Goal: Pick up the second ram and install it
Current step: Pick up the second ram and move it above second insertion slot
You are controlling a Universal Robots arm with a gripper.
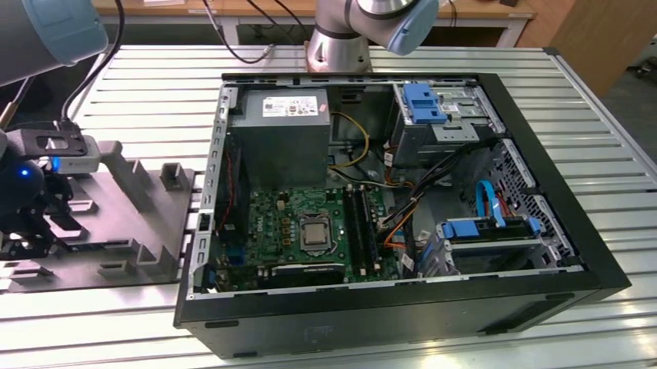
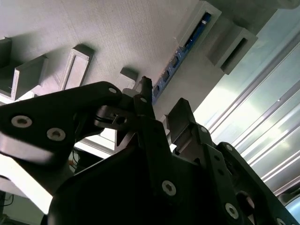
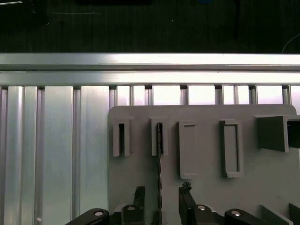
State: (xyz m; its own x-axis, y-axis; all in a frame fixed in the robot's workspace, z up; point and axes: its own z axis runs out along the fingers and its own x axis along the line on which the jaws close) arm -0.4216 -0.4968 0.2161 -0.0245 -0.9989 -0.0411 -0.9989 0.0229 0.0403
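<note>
The second ram (image 3: 159, 161) stands on its edge in a slotted holder (image 3: 154, 137) of the grey fixture plate (image 3: 201, 115). In the second wrist view it is a thin blue strip with dark chips (image 2: 183, 49). My gripper (image 3: 161, 191) hovers over the plate with its black fingers (image 3: 139, 193) on either side of the stick, a gap left on both sides. It is open and holds nothing. In the exterior view the gripper (image 1: 29, 231) is at the far left over the plate (image 1: 113, 231). The green motherboard (image 1: 282, 223) with its black memory slots (image 1: 358, 223) lies in the open computer case.
The open black computer case (image 1: 513, 284) takes up the middle of the slatted aluminium table (image 1: 154, 100). Inside are a power supply (image 1: 282, 131), orange and black cables (image 1: 405, 219) and blue drive brackets (image 1: 423, 104). Several other raised holders (image 3: 232, 147) stand on the plate.
</note>
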